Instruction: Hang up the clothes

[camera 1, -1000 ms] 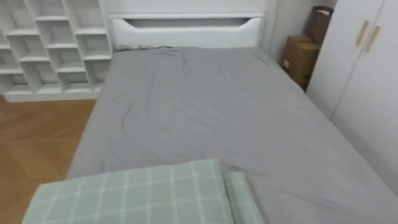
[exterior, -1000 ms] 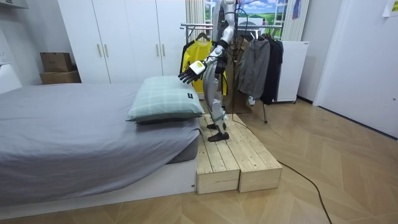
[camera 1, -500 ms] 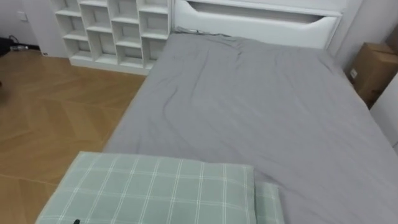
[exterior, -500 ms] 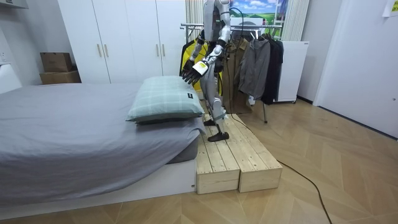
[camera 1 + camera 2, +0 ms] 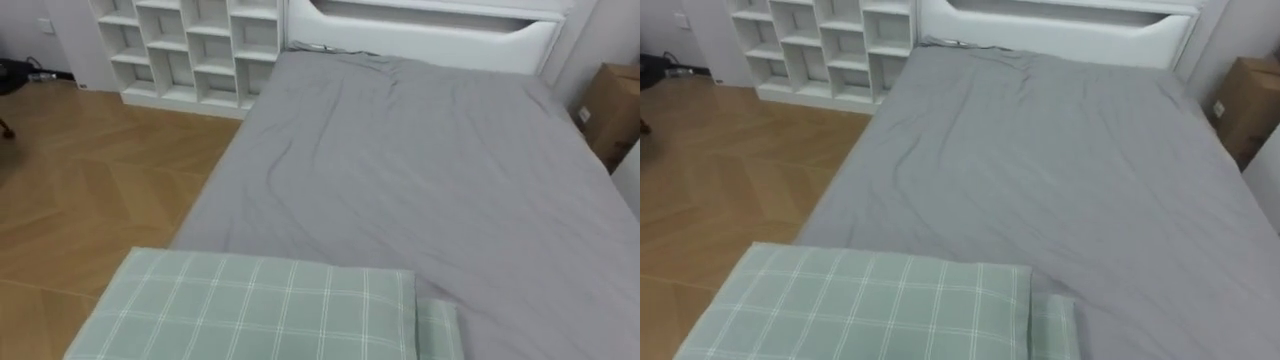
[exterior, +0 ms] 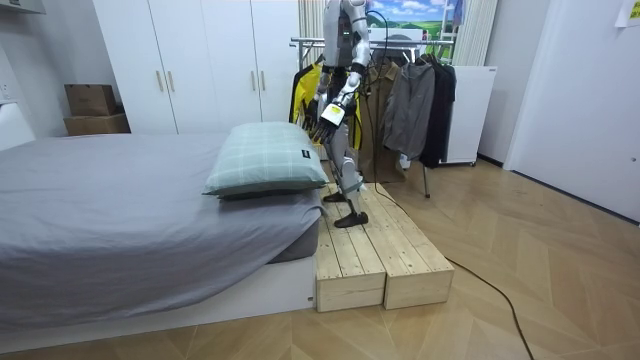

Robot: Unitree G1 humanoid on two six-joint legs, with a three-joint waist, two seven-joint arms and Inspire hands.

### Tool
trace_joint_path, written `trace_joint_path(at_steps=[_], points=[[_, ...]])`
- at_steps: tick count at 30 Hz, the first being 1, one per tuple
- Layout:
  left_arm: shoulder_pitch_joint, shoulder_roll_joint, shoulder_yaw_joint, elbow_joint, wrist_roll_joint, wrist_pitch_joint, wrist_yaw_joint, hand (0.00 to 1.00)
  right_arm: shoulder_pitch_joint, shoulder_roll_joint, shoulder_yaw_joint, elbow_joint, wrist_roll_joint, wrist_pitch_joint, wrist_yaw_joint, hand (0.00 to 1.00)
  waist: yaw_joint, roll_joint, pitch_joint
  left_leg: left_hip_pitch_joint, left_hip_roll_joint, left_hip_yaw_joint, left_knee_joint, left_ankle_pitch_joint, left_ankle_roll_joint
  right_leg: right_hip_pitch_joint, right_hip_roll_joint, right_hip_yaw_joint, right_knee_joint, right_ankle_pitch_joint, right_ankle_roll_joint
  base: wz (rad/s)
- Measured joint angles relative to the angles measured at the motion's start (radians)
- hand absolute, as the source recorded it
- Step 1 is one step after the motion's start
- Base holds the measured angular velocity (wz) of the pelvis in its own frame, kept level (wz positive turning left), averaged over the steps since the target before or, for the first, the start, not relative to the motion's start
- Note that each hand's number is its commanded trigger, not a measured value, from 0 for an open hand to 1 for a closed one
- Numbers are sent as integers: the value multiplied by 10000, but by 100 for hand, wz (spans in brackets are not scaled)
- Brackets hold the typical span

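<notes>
We are looking down the length of a bed (image 5: 420,180) whose grey sheet is lying lightly creased and is running up to a white headboard (image 5: 430,40). A wooden floor (image 5: 90,180) is spreading out on the robot's left. In the room view a white wardrobe (image 6: 200,60) is standing behind the bed, and in the eye views a white cubby shelf (image 5: 190,45) is standing against the far wall beside the headboard. The robot is standing upright on a low wooden platform (image 6: 385,260) that is sitting against the end of the bed, and it is facing the room view's left, toward the bed. Just behind it a clothes rack (image 6: 312,42) is standing. The clothes are all hanging there, a yellow garment (image 6: 303,92) on the bed side and dark garments (image 6: 408,105) on the far side, none of them touching the robot's hands as far as we are seeing. A green checked pillow (image 5: 260,310) is lying at the near end of the bed, right below the head camera. A cardboard box (image 5: 610,100) is sitting on the floor to the right of the headboard. The left hand (image 6: 328,114) is hanging raised at chest height in front of the yellow garment, apart from the pillow; it is fully open
</notes>
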Motion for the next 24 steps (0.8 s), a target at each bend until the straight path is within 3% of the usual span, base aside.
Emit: trace_joint_path(at_steps=[5,8,14,18,24], points=[[351,2,59,2,-433,13,352,0,81,-2,56,0,99,200,-67,0,5,-17,-91,140,-65,80,-185,96,2,11,-50,111,14,-93,19,-3],[456,15,64,408,-460,73,389,0,49,35,44,42,17,344,-139,0,23,-48,-77,258,-88,47,-249,98,2,126,-50,183,-13,-103,34,4],[530,9,68,1360,-431,597,322,0,-68,43,95,48,91,532,-114,0,253,-138,-74,266,-111,39,-227,98,3,132,-60,242,6,-102,35,0],[650,-4,84,1712,-442,975,-137,0,-122,49,120,40,179,642,-103,0,513,-143,-75,272,-111,37,-229,97,3,145,-69,223,25,-100,33,2],[604,-102,54,2130,-771,1627,-1466,0,-184,115,190,-3,208,649,149,0,531,-87,-26,393,-119,21,-256,95,3,303,-73,231,4,-110,49,3]])
